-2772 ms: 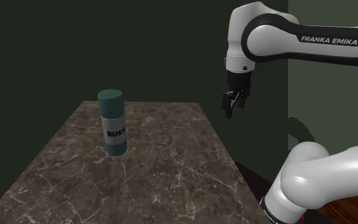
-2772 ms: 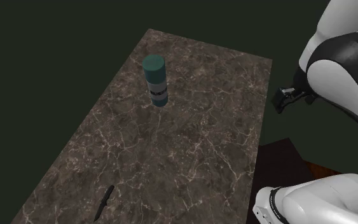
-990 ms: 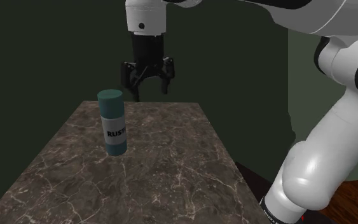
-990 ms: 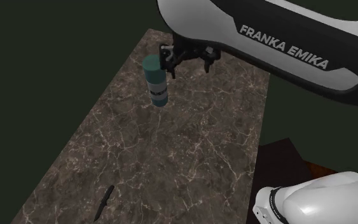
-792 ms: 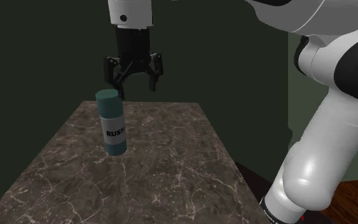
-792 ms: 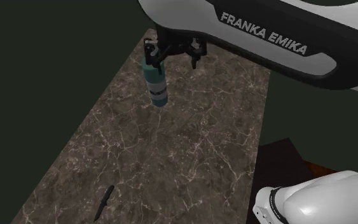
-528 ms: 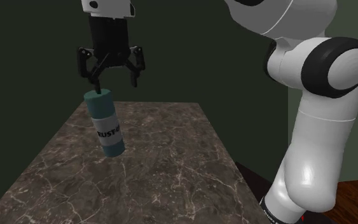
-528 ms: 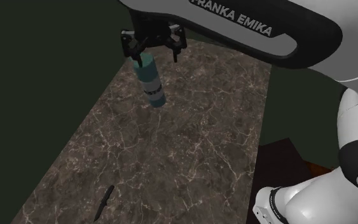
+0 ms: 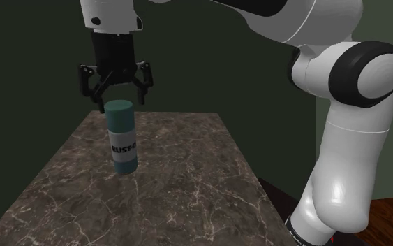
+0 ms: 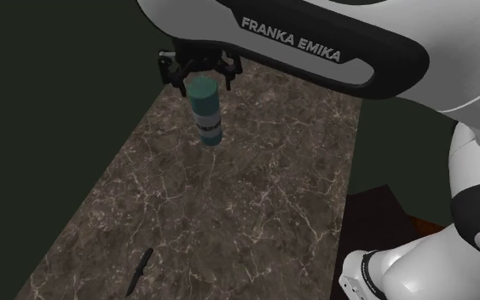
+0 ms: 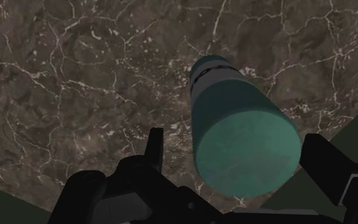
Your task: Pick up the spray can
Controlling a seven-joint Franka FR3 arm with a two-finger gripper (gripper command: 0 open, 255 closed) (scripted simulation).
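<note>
We see a white robot arm [image 9: 347, 140] with dark joints arching high over the scene from its base at the shoulder view's lower right and reaching down toward that view's left. Below it lies a long table [image 9: 188, 185] with a dark brown marbled stone top.

A spray can [image 9: 122, 136] stands roughly upright on the table, toward the far end and nearer the second exterior view's left edge. It has a teal top and base and a pale band with dark lettering around its middle.

The black gripper [image 9: 118, 102] points straight down and hovers right at the can's top. Its jaws are spread wide and grip nothing. In the wrist view the can's teal top sits between the two fingers [image 11: 156, 145], closer to one of them.

A thin dark object [image 10: 140, 271] lies on the table's near end, well apart from the can.
</note>
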